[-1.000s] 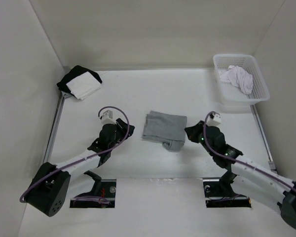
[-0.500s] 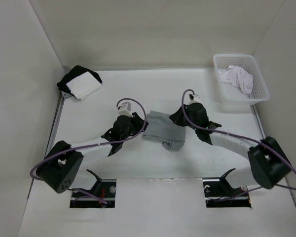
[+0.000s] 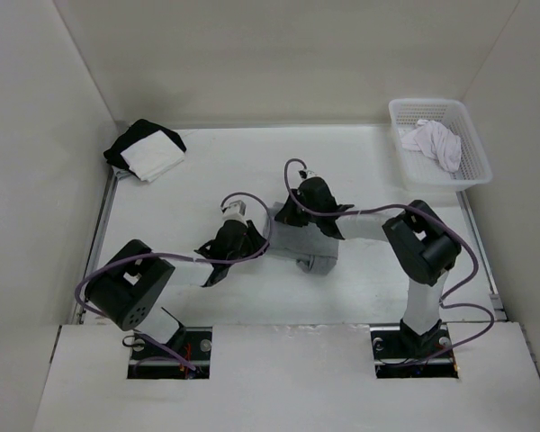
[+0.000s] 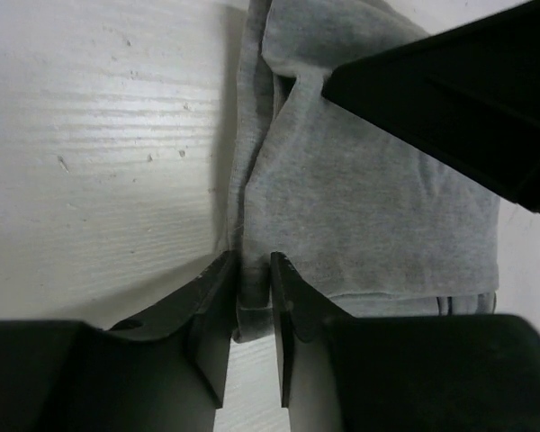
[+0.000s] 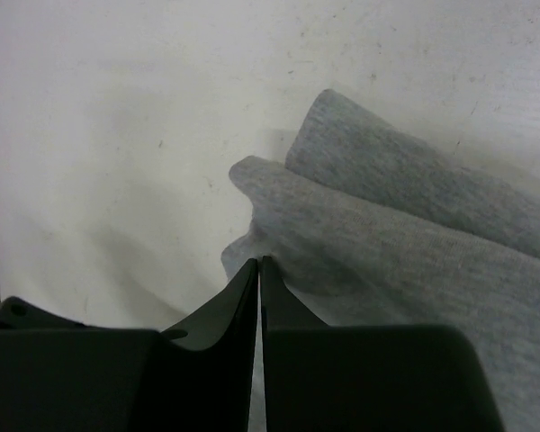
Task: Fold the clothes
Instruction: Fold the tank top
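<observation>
While my left gripper [image 4: 249, 267] straddles an edge of the top [image 4: 369, 207], jaws ajar, my right gripper [image 5: 258, 263] sits shut at its corner; next: pinch, fold.

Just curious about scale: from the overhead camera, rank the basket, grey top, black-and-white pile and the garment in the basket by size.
Basket; grey top and black-and-white pile look alike; garment in basket smallest.

My listing, by colour:
- top [image 3: 308, 241]: plain heather grey, no pattern
- basket [image 3: 432, 191]: white, open mesh
- garment [image 3: 435, 142] inside it: white, faintly pink
- fabric stack [image 3: 146, 149]: black and white
- table [image 3: 207, 171]: white
- left arm [image 3: 223, 245]: black and white
- right arm [image 3: 369, 221]: black and white
- cables [image 3: 249, 194]: purple
</observation>
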